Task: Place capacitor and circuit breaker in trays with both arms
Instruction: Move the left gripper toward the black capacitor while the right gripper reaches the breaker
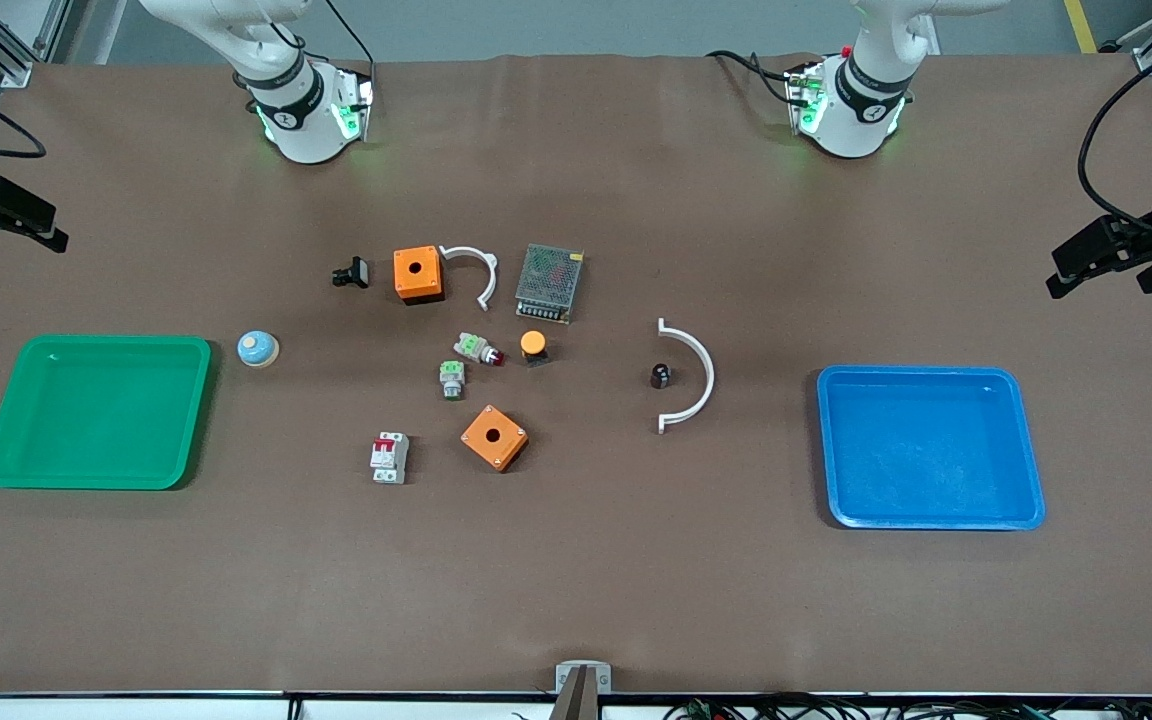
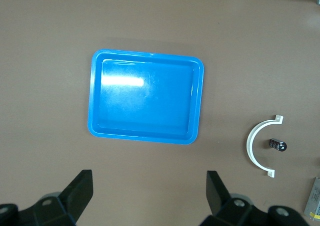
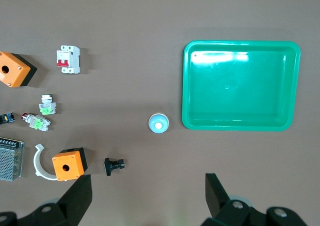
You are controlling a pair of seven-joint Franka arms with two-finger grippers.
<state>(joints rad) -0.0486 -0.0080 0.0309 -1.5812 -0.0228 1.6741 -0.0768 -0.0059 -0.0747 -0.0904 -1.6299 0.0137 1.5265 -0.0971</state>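
The capacitor, a tiny black cylinder, stands on the table inside the curve of a white half-ring; it also shows in the left wrist view. The circuit breaker, white-grey with red levers, lies nearer the front camera than the cluster of parts; it also shows in the right wrist view. My left gripper is open and empty, high up near the blue tray. My right gripper is open and empty, high up near the green tray.
The green tray lies at the right arm's end and the blue tray at the left arm's end. Mid-table lie two orange boxes, a mesh power supply, green-grey push-buttons, an orange-capped button, a black clip and a blue-white knob.
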